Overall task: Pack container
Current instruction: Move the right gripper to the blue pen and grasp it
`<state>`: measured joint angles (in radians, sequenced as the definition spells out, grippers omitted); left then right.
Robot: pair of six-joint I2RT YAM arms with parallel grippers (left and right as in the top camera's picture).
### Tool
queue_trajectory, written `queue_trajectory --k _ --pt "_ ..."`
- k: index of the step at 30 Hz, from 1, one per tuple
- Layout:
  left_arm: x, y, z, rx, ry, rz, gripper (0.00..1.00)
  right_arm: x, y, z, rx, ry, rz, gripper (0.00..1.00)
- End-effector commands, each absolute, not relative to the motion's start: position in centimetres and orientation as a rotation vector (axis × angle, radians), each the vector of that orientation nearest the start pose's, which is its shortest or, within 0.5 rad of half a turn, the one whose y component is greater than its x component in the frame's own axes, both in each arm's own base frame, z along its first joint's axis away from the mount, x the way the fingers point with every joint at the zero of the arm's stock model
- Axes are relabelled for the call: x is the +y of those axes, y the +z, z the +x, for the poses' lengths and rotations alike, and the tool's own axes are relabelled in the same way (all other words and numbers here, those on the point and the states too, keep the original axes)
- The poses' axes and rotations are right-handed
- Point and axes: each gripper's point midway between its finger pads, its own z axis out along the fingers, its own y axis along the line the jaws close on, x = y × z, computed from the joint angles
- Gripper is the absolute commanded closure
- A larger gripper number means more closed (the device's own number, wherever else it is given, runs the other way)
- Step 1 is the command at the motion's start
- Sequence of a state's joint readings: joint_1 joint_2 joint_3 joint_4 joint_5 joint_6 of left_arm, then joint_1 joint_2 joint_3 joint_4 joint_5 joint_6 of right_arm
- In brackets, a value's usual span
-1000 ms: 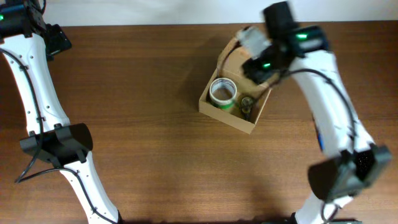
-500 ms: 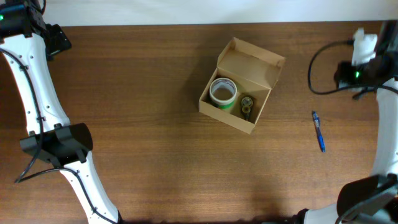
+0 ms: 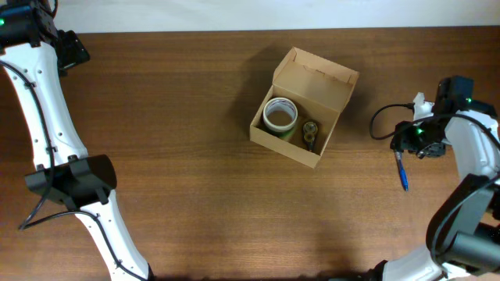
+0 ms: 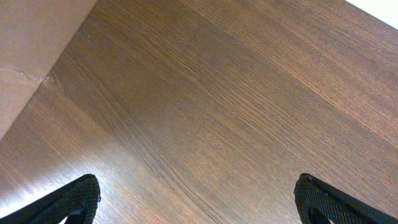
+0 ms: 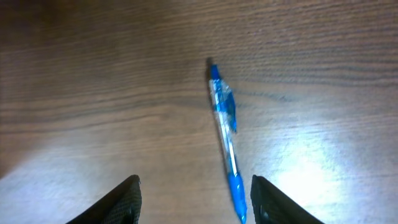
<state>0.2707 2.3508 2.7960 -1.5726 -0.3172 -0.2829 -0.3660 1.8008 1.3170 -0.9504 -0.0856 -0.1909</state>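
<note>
Container (image 3: 311, 80): overhead — open, mid tabletop (image 3: 172, 117), tape roll (image 3: 280, 115) inside; well to the left of right end effector (image 3: 414, 139).
Pen (image 3: 401, 173): overhead — just beneath that end effector; right arm nearer.
Right wrist: Pen (image 5: 224, 134) lies lengthwise between wide-spread fingers, untouched.
Left wrist: left end effector (image 4: 196, 205) wide, empty — shows mostly wood, container's edge in the corner.

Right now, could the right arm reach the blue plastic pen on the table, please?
Probably yes: its open end effector hangs just above the blue plastic pen, which lies bare on the wood with nothing in the way.
</note>
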Motion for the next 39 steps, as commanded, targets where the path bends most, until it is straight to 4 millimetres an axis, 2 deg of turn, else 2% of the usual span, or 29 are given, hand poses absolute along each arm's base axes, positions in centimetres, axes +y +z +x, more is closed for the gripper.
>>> queue_trajectory --k 1,4,13,17,23,25,27,29,35,39 --pt "18.8 24.3 47.0 2.551 0.423 -0.818 0.00 -12.6 5.1 34.0 3.008 0.006 0.233 0.42" --pt "18.8 24.3 47.0 2.551 0.423 -0.818 0.00 -12.8 3.8 34.3 3.027 0.010 0.185 0.42" --pt "18.8 24.3 47.0 2.551 0.422 -0.818 0.00 -13.0 0.7 33.4 3.119 0.020 -0.016 0.42" --pt "18.8 24.3 47.0 2.551 0.422 -0.818 0.00 -13.4 -0.2 32.7 3.153 0.026 0.010 0.43" --pt "18.8 24.3 47.0 2.551 0.422 -0.818 0.00 -14.1 -1.1 31.7 3.190 0.054 0.083 0.62" --pt "18.8 24.3 47.0 2.551 0.422 -0.818 0.00 -14.3 -1.3 31.6 3.194 0.058 0.124 0.73" --pt "18.8 24.3 47.0 2.551 0.423 -0.818 0.00 -14.5 -1.4 31.6 3.189 0.060 0.174 0.87" --pt "18.8 24.3 47.0 2.551 0.423 -0.818 0.00 -14.4 -1.4 31.8 3.176 0.072 0.202 0.96" --pt "18.8 24.3 47.0 2.551 0.423 -0.818 0.00 -12.4 -0.8 33.6 3.088 0.270 0.198 0.96" --pt "18.8 24.3 47.0 2.551 0.422 -0.818 0.00 -11.9 1.0 35.6 3.018 0.329 0.231 0.96"
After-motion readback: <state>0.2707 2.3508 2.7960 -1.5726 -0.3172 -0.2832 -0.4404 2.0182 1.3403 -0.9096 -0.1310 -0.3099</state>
